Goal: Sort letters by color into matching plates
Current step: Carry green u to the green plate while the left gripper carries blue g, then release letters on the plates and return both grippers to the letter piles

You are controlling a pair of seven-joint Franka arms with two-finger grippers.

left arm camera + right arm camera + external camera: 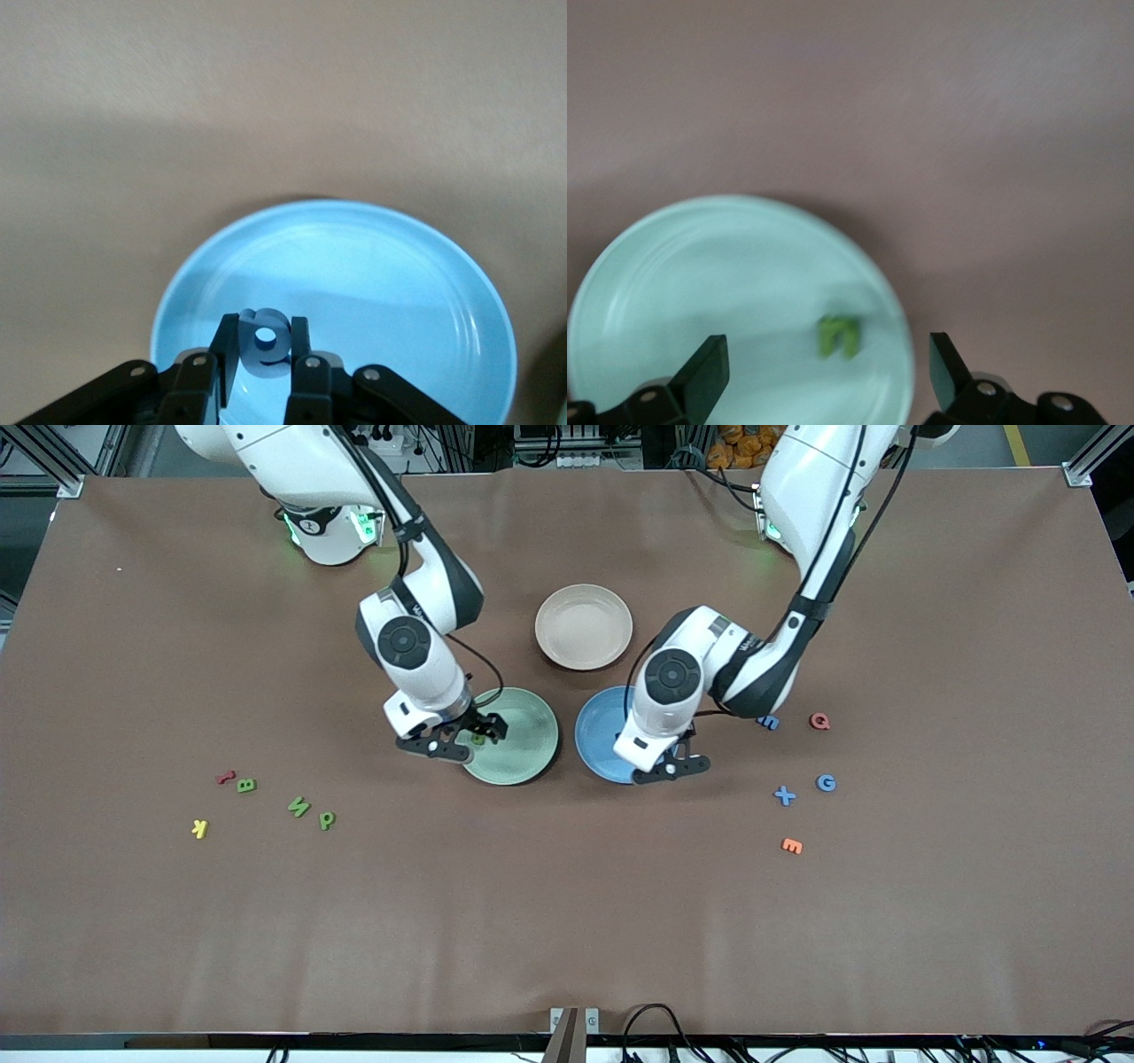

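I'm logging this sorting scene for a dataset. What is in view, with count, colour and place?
Green plate: one, mint, under the right tool.
Blue plate: one, under the left tool.
Beige plate: one, farther from the camera.
Green letters: one in the green plate; B, N, P at the right arm's end.
Blue letters: m, X, G at the left arm's end.
Right tool: open.
Left tool: shut on a blue letter.

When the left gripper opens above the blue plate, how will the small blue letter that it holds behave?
The blue letter looks flat and light, so it will probably drop without rolling. It keeps its shape between the fingers of the left gripper, so it seems fairly stiff. The blue plate lies directly below, so it should probably land inside.
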